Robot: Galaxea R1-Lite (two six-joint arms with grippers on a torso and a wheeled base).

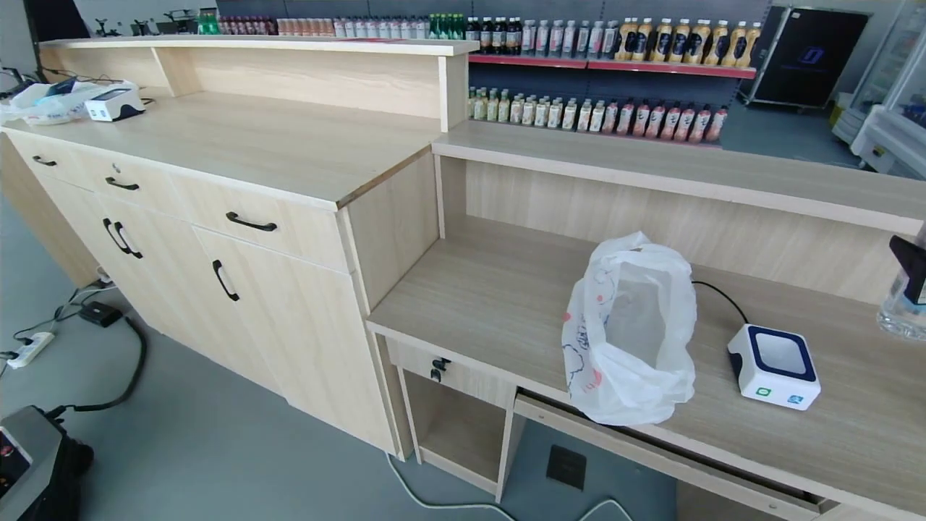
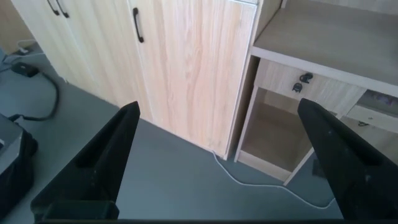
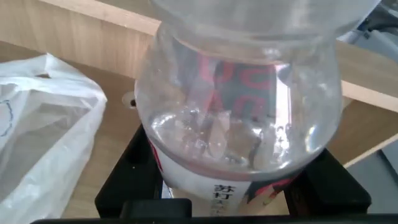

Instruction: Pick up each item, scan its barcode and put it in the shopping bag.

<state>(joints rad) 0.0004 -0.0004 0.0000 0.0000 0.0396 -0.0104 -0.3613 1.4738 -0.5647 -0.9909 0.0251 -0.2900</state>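
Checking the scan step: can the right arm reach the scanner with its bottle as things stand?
Probably yes: the counter between the bottle and the scanner lies bare, and the shopping bag stands on the scanner's other side.

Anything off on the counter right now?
Only the bag: it slumps and its bottom hangs slightly over the counter front edge. Scanner sits flat; nothing spilled.
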